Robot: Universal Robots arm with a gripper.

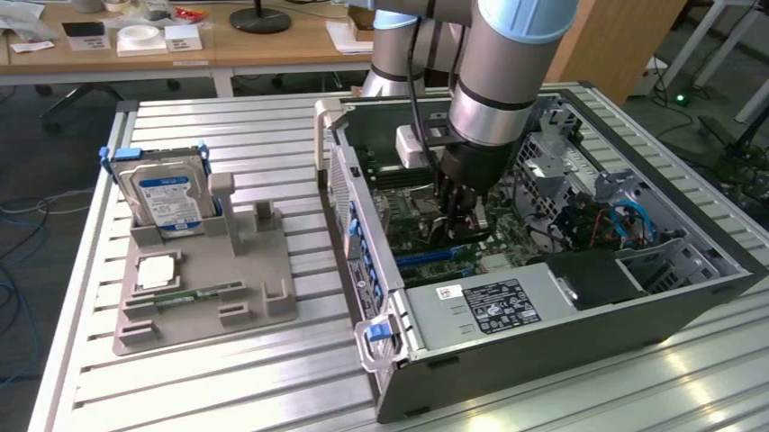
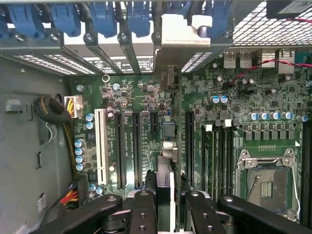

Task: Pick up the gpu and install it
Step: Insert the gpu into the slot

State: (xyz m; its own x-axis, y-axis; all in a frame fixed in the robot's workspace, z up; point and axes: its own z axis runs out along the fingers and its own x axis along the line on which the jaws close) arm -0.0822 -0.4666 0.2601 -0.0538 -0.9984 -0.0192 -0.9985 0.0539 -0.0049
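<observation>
Now: gripper (image 2: 168, 210) pinches the gpu (image 2: 165, 187) edge-on over the motherboard (image 2: 263, 97) slots. I judge: square it to one slot, bracket at case (image 1: 577, 360) rear, press evenly.

Bright, even light — soft shadows.

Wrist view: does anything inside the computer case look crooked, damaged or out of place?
Nothing stands out. The gpu is held on edge in the gripper, parallel to the expansion slots, not tilted. I see no loose, bent or broken part around it.
</observation>
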